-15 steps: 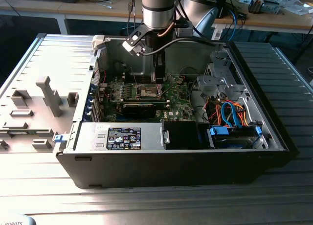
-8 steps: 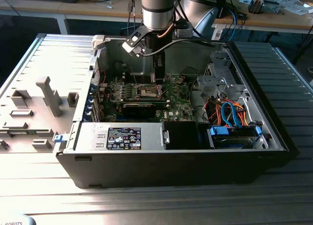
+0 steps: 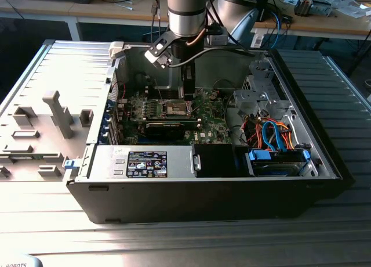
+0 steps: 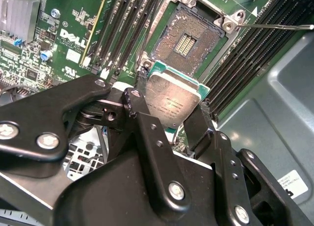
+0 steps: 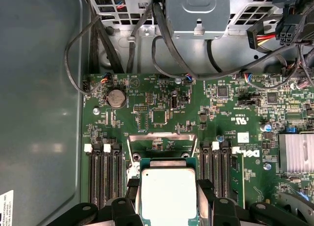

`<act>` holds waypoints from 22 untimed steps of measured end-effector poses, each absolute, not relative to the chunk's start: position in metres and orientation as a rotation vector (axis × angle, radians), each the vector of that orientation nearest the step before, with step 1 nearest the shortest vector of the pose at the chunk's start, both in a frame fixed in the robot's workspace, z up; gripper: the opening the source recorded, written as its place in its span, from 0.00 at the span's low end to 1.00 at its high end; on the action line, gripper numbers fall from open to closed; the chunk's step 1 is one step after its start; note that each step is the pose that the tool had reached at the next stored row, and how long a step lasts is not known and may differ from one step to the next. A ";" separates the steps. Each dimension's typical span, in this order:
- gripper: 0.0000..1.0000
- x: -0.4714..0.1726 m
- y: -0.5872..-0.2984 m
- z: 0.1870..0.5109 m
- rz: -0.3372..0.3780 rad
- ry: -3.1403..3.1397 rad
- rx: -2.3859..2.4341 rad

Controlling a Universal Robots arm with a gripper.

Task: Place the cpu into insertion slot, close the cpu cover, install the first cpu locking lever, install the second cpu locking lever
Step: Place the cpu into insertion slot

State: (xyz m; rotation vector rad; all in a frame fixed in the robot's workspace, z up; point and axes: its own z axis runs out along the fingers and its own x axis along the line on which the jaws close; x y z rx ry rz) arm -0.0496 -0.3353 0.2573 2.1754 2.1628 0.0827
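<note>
ribbed grey tabletop (image 3: 324, 244) carries an open computer case (image 3: 174, 203), and the arm reaches down into it over the green motherboard (image 5: 162, 103). the tool (image 4: 169, 108) is closed partway onto the cpu (image 4: 171, 93), its two black fingers (image 4: 133, 99) pinching opposite edges so the silver-grey top faces out (both wrist views show this grip). the chip hangs close by the insertion slot (image 4: 189, 37), apart from it and not yet seated. the socket's pin field lies bare, and a thin metal frame that i take for the cpu cover (image 5: 162, 136) stands raised. i judge the chip light, stiff and thin, with a smooth lid that could slip, so the edges are the right hold. the pin field looks delicate: a tilted or dragged drop could bend it.
</note>
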 end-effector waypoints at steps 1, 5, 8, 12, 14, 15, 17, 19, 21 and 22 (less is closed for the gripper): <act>0.55 -0.050 -0.335 0.257 0.083 2.163 2.175; 0.55 -0.050 -0.335 0.257 0.083 2.163 2.175; 0.55 -0.050 -0.335 0.256 0.083 2.163 2.175; 0.55 -0.050 -0.335 0.255 0.083 2.163 2.175; 0.55 -0.051 -0.335 0.250 0.083 2.163 2.175; 0.55 -0.051 -0.335 0.250 0.083 2.163 2.175; 0.55 -0.051 -0.335 0.249 0.083 2.163 2.175; 0.55 -0.051 -0.335 0.249 0.083 2.163 2.175; 0.55 -0.051 -0.335 0.249 0.083 2.163 2.175; 0.55 -0.051 -0.335 0.249 0.083 2.163 2.176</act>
